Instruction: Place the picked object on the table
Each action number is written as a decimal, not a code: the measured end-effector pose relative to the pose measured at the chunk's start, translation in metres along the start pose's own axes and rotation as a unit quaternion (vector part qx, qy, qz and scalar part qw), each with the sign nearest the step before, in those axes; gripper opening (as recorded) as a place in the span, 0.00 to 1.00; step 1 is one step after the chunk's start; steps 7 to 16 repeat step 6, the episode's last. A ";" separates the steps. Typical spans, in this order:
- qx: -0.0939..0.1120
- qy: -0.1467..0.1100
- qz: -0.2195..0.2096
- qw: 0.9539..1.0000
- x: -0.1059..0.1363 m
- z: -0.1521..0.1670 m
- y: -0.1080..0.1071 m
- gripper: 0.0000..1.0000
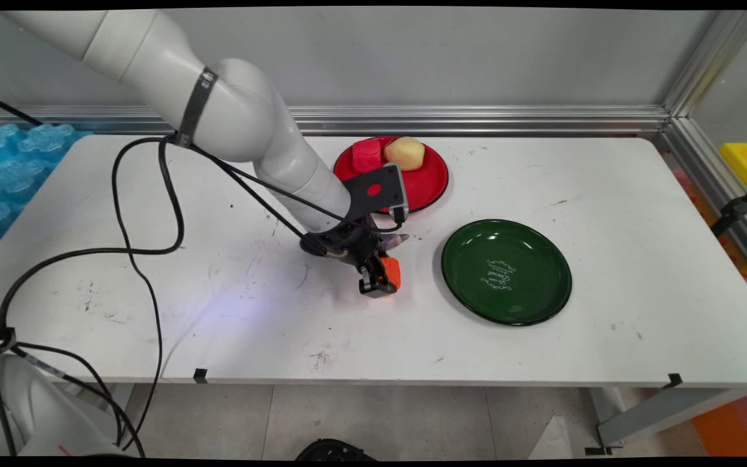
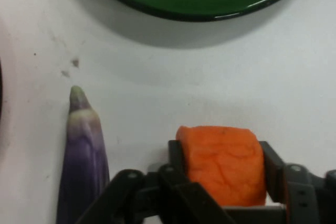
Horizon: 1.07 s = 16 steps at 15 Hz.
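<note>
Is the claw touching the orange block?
Touching. The hand view shows the claw with a finger pressed against each side of the orange block, no gap showing. The purple eggplant lies apart beside it.

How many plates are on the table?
2: a red plate at the far side, holding two food pieces, and a green plate nearer, right of the gripper.
</note>
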 end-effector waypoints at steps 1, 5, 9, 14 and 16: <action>0.000 0.001 0.001 1.000 0.000 0.002 -0.001 1.00; -0.001 0.008 0.001 1.000 0.001 0.000 -0.004 1.00; -0.001 0.011 0.001 1.000 0.001 -0.003 -0.005 1.00; -0.001 0.011 0.001 1.000 0.001 -0.003 -0.005 1.00; -0.001 0.011 0.001 1.000 0.001 -0.003 -0.005 1.00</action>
